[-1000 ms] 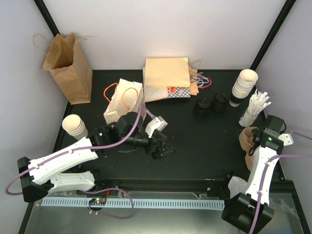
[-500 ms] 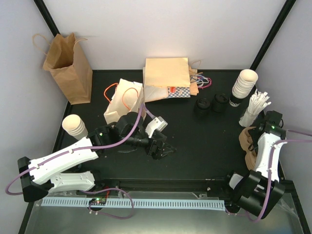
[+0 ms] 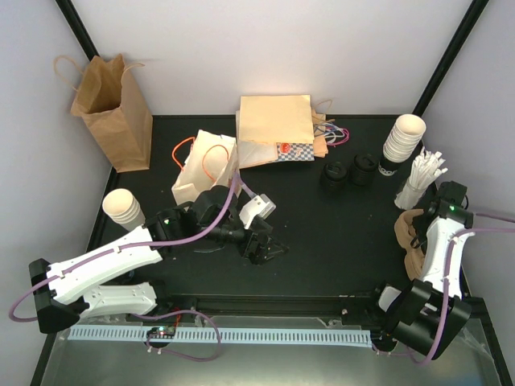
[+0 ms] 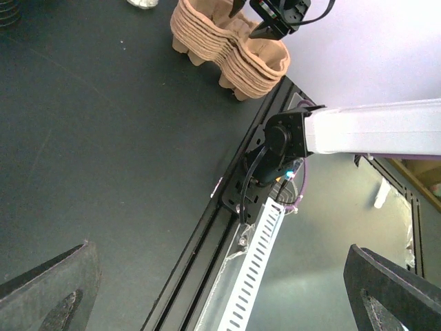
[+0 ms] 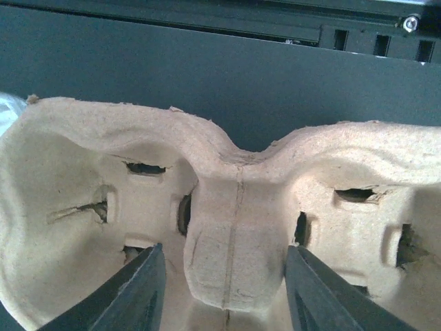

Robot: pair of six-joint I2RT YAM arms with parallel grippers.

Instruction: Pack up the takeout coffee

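Observation:
No lidded takeout coffee shows in any view. A stack of lidless cream cups [image 3: 122, 207] stands at the table's left edge. My right gripper [image 5: 224, 276] hangs over a stack of brown pulp cup carriers [image 5: 234, 207] at the right edge [image 3: 406, 229]. Its jaws stand half closed astride the top carrier's centre ridge. The right finger [image 5: 310, 289] touches the ridge and a narrow gap shows beside the left one. My left gripper [image 3: 265, 245] hovers wide open over bare mat at mid-table, holding nothing. Its view also shows the carriers [image 4: 220, 52].
At the back are an upright brown paper bag [image 3: 113, 108], a white bag with orange handles [image 3: 205, 165] and a pile of flat bags [image 3: 273, 129]. Black lids [image 3: 346, 171], stacked cream cups [image 3: 402, 137] and white stirrers [image 3: 422, 177] crowd the back right.
My right arm came down lower over the carrier stack and its jaws narrowed around the centre ridge. The left arm shifted only slightly and stayed open.

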